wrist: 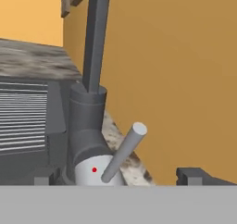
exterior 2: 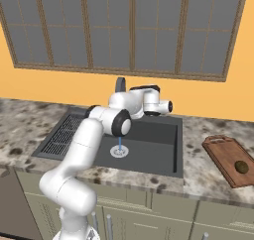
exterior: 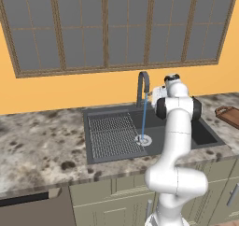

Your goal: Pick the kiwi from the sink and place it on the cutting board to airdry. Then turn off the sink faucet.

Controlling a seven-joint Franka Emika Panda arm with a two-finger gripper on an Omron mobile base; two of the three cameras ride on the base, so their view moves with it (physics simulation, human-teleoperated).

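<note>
Hand spread around sink faucet's grey lever, lever tilted up-right.

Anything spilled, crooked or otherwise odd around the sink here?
Only the water: a thin stream runs from the sink faucet onto the drain. The kiwi sits on the cutting board, nothing askew.

Kitchen: sink, granite counter, cabinets.
</note>
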